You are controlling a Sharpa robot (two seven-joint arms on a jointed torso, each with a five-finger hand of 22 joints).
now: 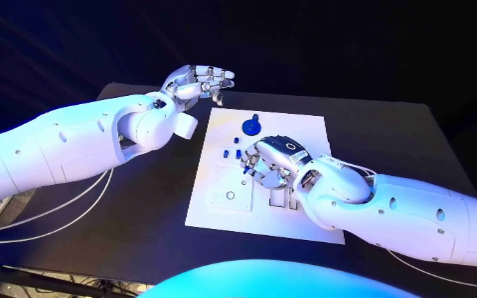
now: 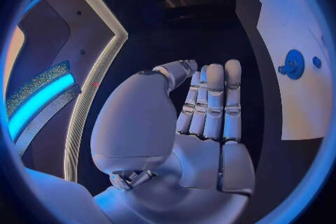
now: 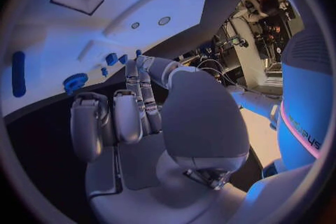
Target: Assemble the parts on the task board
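Note:
The white task board (image 1: 298, 132) lies in the middle of the black table. A blue gear-shaped part (image 1: 251, 126) stands near its far edge, with small blue parts (image 1: 231, 153) closer in. My right hand (image 1: 273, 161) hovers low over the board's middle. Its thumb and one finger meet on a small blue part (image 3: 138, 53), and its other fingers are curled. My left hand (image 1: 199, 83) is raised beyond the board's far left corner, its palm (image 2: 203, 157) bare and its fingers (image 2: 213, 101) side by side, holding nothing. The gear (image 3: 75, 82) and a blue bar (image 3: 18, 73) lie on the board (image 3: 105, 22) past the right hand.
Recessed slots (image 1: 283, 198) and a square plate with a hole (image 1: 231, 194) sit in the near half of the board. The gear (image 2: 293, 63) and board (image 2: 297, 17) lie off to the side of my left hand. Bare black table (image 1: 139, 208) surrounds the board.

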